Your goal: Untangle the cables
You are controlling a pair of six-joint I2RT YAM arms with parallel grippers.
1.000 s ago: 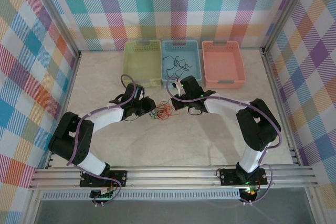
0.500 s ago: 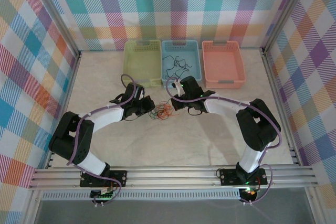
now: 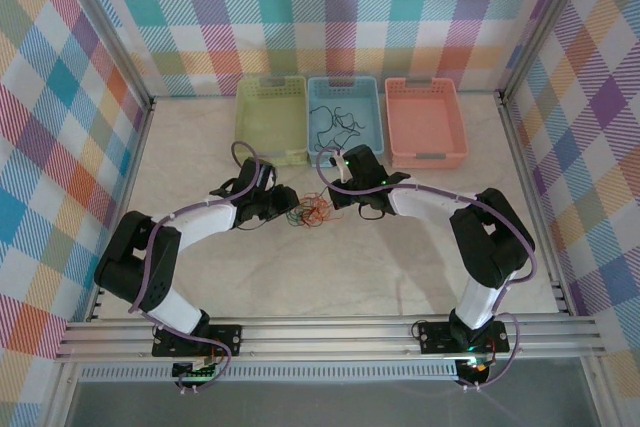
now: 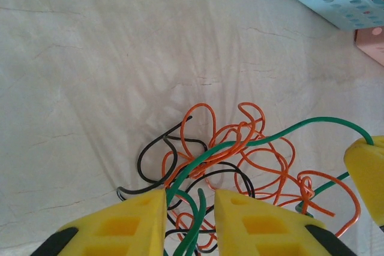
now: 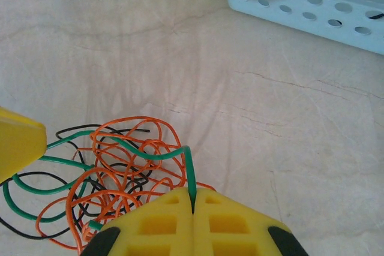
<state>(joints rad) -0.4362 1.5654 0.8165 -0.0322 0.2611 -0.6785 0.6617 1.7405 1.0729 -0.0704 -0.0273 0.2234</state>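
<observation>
Centre of the pale marbled table (image 3: 350,267), viewed from above: two arms nose to nose over a small tangle of cables (image 3: 312,212).

At the tangle's left side, the left gripper (image 3: 286,211), pointed rightward. Seen through its wrist camera, yellow fingers (image 4: 120,226) parted a little, with green and black strands lying in the gap between them and no sign of a pinch.

Just ahead of those fingers, flat on the surface: mostly orange loops, with black curls along the left fringe and a green arc sweeping over the top toward the right.

At the tangle's right side, touching it, the right gripper (image 3: 329,205), pointed leftward. Seen through its own wrist camera, fingers pressed flat together and clamped on a green wire (image 5: 189,172), standing up from the seam and then bending left across the orange knot. At the left edge of that same view, one yellow finger of the opposite gripper, just beside the bunch.

Along the far edge of the table, side by side: a yellow-green bin (image 3: 270,122), a blue bin (image 3: 345,83) with a few thin black wires (image 3: 338,119) inside, and a pink bin (image 3: 425,122).

Behind and at both sides: walls (image 3: 320,7) of pastel check.
</observation>
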